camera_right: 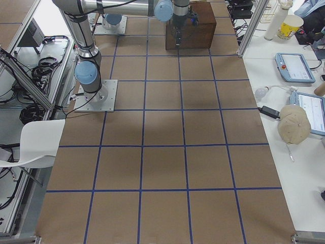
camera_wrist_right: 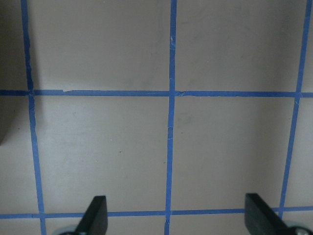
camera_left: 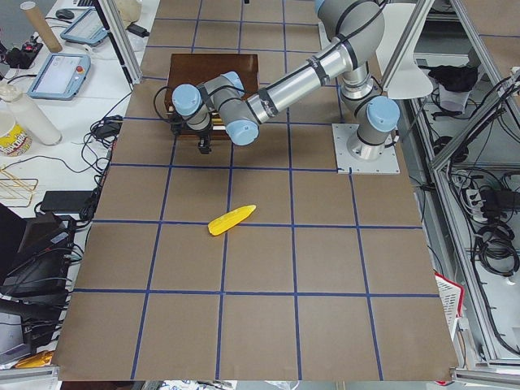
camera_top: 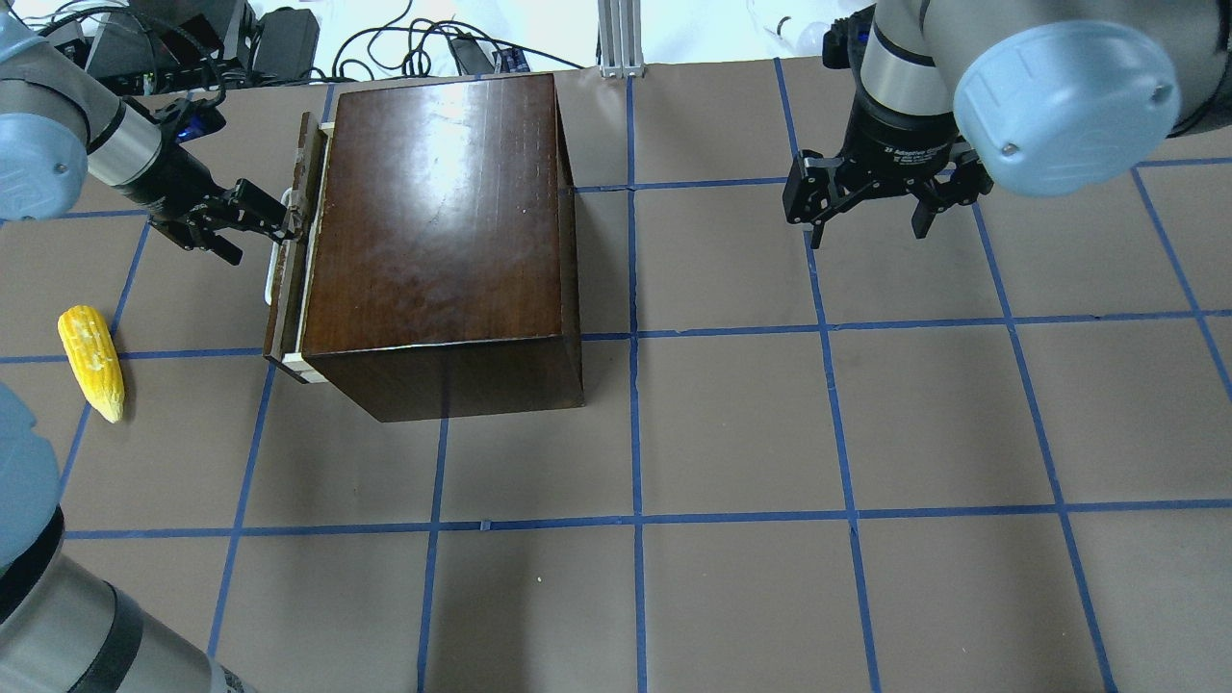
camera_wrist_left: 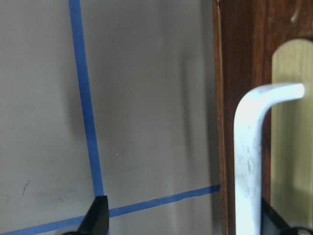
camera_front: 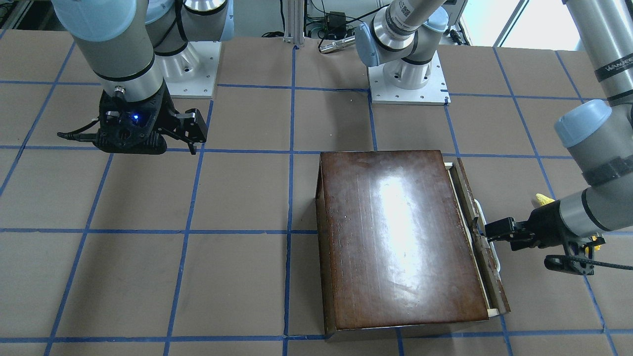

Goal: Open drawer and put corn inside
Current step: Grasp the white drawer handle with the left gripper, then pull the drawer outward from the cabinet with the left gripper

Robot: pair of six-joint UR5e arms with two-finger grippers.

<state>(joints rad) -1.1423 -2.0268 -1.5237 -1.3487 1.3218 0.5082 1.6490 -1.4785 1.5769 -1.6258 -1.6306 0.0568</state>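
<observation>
The glossy dark brown box (camera_top: 443,212) stands on the table. Its drawer (camera_top: 287,289) is out by a narrow gap, with a strip of pale wood showing behind the dark front panel (camera_front: 494,284). My left gripper (camera_top: 274,231) is open at the drawer's white handle (camera_wrist_left: 247,161). The handle lies between the fingers, close to one of them. The yellow corn (camera_top: 91,361) lies on the table beside the left arm, apart from the box, and is partly hidden behind that arm in the front view (camera_front: 542,199). My right gripper (camera_top: 866,226) is open and empty above the table, far from the box.
The table is brown with a grid of blue tape lines (camera_top: 635,433). The two arm bases (camera_front: 408,84) are bolted at the robot's side. Cables and equipment (camera_top: 289,38) lie beyond the far edge behind the box.
</observation>
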